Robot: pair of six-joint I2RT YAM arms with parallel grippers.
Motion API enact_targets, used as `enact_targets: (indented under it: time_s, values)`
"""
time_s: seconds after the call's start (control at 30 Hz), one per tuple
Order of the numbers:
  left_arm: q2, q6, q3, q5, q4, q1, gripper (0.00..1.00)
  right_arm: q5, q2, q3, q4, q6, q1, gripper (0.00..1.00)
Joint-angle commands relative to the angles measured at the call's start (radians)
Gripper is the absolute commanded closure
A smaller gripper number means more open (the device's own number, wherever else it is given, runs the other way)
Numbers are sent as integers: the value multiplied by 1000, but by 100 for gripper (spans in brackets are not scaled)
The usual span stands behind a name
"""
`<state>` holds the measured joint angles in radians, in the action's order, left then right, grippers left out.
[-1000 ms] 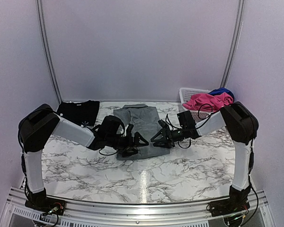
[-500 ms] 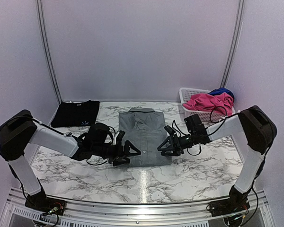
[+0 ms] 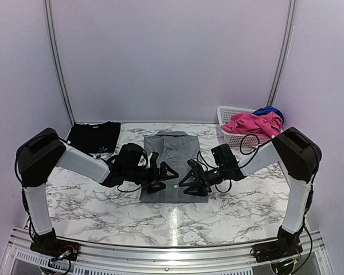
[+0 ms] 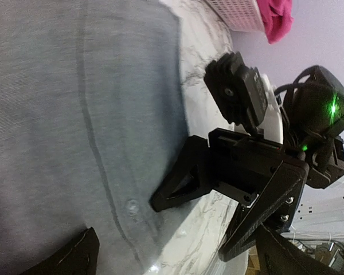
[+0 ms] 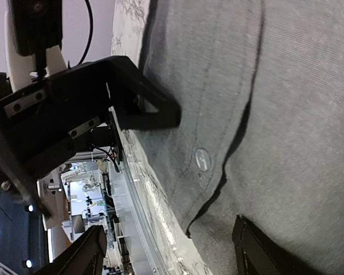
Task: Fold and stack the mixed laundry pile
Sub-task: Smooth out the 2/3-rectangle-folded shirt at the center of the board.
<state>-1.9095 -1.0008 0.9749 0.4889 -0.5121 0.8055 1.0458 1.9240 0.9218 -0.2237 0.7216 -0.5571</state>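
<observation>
The left fingers (image 4: 74, 258) and right fingers (image 5: 83, 255) stood spread and empty over the near hem of the grey shirt (image 3: 173, 150), a fingertip of each touching it. We feared a pinch catching one layer and dragging the fold askew. The shirt lay flat and buttoned, left of the basket (image 3: 225, 116).

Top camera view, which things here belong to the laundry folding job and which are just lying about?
Part of the job: grey buttoned shirt, folded black garment, pink piece, dark blue piece.
Just there: white lattice basket, marble table.
</observation>
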Motion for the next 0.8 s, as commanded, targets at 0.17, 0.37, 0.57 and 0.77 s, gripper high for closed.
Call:
enact_targets:
  time_s: [0.17,0.37,0.57,0.77]
  values:
    - [84,-77,-247,18,-111,-26,1,-29,5,-238,73,-124,89,24]
    - [247,92,-199,-11,168,-61,1,13,-168,-138,234,-219,105,25]
    - [146,227,57,-16,324,-94,1,16,-83,165,274,-212,134,28]
    - [-35,237,206,-9,307,-131,1,-7,138,372,166,-161,143,33]
